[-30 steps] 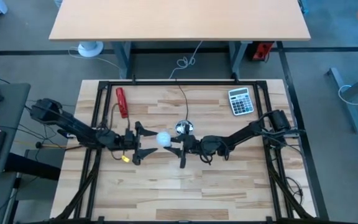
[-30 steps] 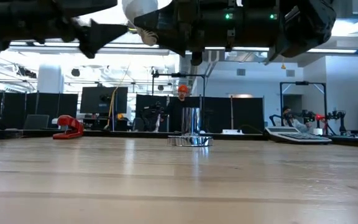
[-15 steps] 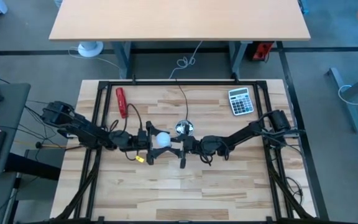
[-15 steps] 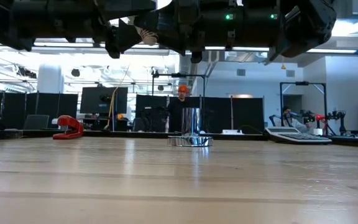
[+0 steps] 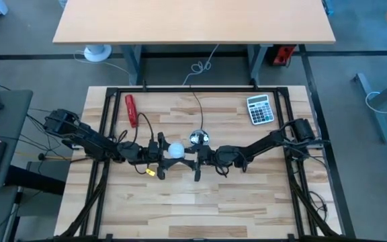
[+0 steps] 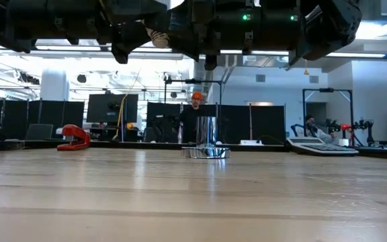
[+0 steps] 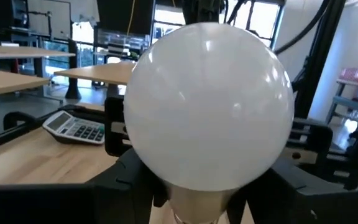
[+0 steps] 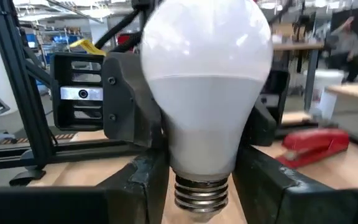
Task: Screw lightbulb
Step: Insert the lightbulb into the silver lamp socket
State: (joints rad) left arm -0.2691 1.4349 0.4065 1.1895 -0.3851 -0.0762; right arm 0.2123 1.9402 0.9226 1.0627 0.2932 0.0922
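Note:
The lightbulb (image 5: 175, 149) is white with a ribbed silvery screw base. It hangs upright, globe up and base down, high above the middle of the table. My right gripper (image 5: 188, 156) is shut on it from the table's right. My left gripper (image 5: 163, 154) comes level from the left and is closed on the bulb, its fingers against the neck just below the globe (image 7: 210, 106). The shiny round metal socket (image 5: 198, 138) stands on the table just beyond the bulb, with its black cord running to the far edge. My right gripper pinches the bulb's tapering neck (image 8: 201, 149), just above the screw base, between its two fingers (image 8: 148, 180). The fingers reach in level from the table's right. The bulb sits upright in the hold, base down, lifted clear of the table.
A red stapler (image 5: 132, 110) lies at the far left of the table and a calculator (image 5: 260, 109) at the far right. Bare wooden table top stretches along the near side (image 5: 200, 208). A black frame borders the table.
My left gripper has gone toward the table's right edge, up to the bulb, and its fingers have now closed on the bulb's neck. The bulb has stayed where it was.

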